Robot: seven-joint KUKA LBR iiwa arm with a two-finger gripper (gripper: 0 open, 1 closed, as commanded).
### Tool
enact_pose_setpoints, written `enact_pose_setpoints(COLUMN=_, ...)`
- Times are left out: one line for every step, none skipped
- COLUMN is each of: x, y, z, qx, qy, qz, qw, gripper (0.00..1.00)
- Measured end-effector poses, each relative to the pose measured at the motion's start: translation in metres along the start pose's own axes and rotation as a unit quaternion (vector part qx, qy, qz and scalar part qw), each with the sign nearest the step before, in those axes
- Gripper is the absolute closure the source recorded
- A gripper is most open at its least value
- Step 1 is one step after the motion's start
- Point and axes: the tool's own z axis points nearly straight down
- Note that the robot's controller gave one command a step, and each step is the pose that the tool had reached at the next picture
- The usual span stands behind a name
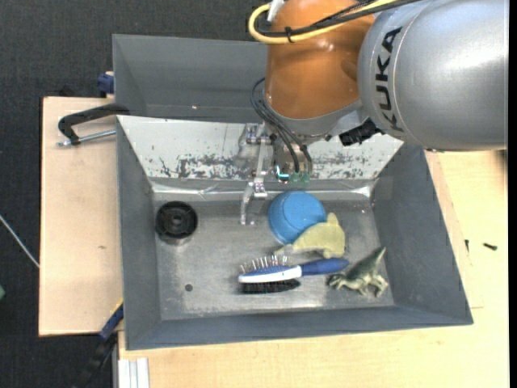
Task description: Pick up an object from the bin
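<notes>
Camera view, from above. The gripper (257,186) hangs from the arm's orange cover (311,55) at the back of the bin (137,241), close to the rear wall and over bare floor. Whether it is open or closed cannot be told from this angle, and no object can be seen held in it.

The nearest object is a blue cup (295,215), just beside the gripper toward the view's right and slightly nearer the front. It has no long axis, so any approach direction would probably serve. A yellow rag (325,237) touches the cup's front-right side and lies partly against it; a grip closing across that side would likely catch the rag as well.

Further forward lies a brush (279,275), its long axis running across the view, with the bristle head to the left and the blue handle to the right (the handle end lies just in front of the rag). A green toy dinosaur (359,277) sits near the front right corner, just beside the handle. A black disc (177,221) lies well apart at the left, with clear floor around it.

Judged from this layout, the coming move turns on a short shift rightward and forward to centre over the cup. The rear wall, close behind, limits room on that side.
</notes>
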Motion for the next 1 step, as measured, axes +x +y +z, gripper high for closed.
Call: enact_pose_setpoints(x=0.0215, y=-0.0926, z=0.1220, qx=0.002, qy=-0.0003, qz=-0.036, qw=0.9993, gripper=0.00)
